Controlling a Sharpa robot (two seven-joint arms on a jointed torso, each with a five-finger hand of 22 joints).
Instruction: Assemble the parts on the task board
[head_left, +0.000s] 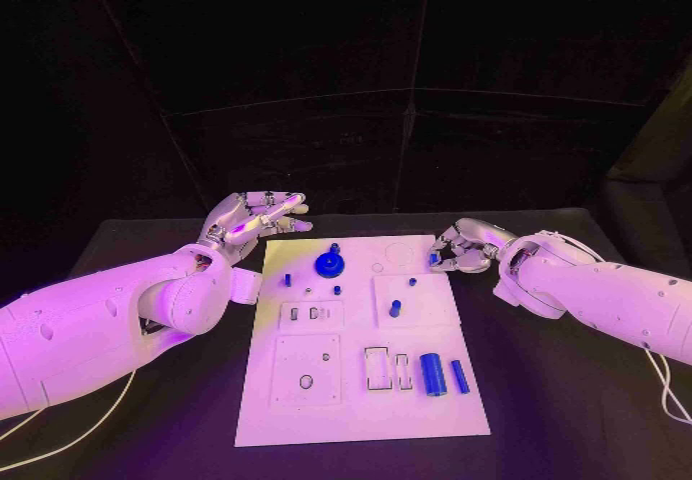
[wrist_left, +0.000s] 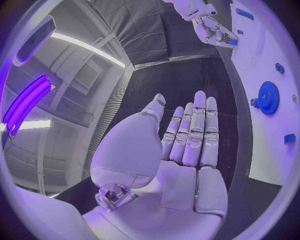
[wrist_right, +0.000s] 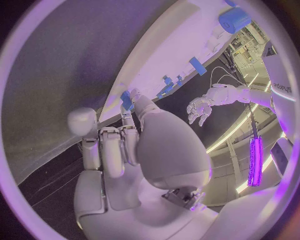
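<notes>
The white task board (head_left: 361, 405) lies in the middle of the table. My right hand (head_left: 464, 248) is at the board's far right edge and pinches a small blue part (head_left: 434, 258) between thumb and finger; the right wrist view shows that part (wrist_right: 127, 100) at the fingertips over the board's edge. My left hand (head_left: 257, 222) hovers off the board's far left corner, fingers spread and palm empty (wrist_left: 181, 145). A blue gear (head_left: 330, 264) stands on the board's far end, near the left hand. Two blue cylinders (head_left: 431, 374) lie at the near right.
Small blue pegs (head_left: 395, 309) stand in the board's middle blocks, and another (head_left: 287, 279) stands at the left edge. White cables (head_left: 58, 425) trail on the black table (head_left: 577, 420) under the left arm.
</notes>
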